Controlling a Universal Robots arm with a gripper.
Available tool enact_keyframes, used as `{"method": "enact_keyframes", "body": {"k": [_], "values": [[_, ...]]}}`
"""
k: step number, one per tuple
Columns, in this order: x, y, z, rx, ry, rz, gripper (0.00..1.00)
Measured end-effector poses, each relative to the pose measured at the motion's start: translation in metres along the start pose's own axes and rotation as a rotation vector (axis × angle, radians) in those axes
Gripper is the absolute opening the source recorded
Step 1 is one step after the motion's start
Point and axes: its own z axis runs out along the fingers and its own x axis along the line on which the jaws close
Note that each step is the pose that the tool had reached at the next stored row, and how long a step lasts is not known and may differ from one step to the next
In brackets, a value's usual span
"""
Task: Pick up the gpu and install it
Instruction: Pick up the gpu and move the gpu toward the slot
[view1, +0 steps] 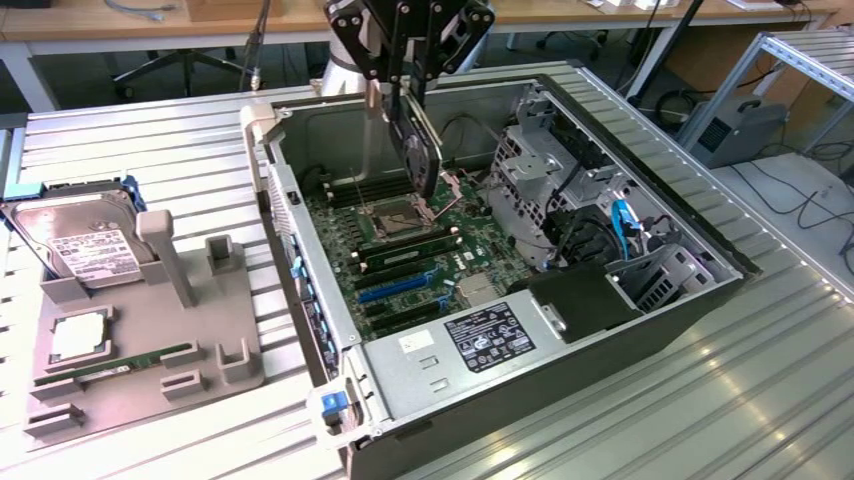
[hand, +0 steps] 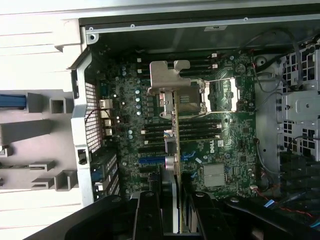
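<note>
Pincer (view1: 411, 75) holds gpu (view1: 420, 150) over motherboard (view1: 416, 272), drive cage (view1: 534, 180) beside.

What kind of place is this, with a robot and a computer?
Probably a robotics lab or test workshop: a robot's fingers hold a gpu over an open computer case on a ribbed metal table, with office desks behind.

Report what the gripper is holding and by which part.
The gripper holds the flat green-and-black gpu with the silver metal bracket, pinched across its faces at its upper edge.
</note>
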Motion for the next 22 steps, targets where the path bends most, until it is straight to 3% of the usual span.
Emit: {"method": "enact_keyframes", "body": {"k": [22], "values": [[-0.016, 0.0012, 0.0005, 0.0015, -0.0002, 0.0, 0.27]]}}
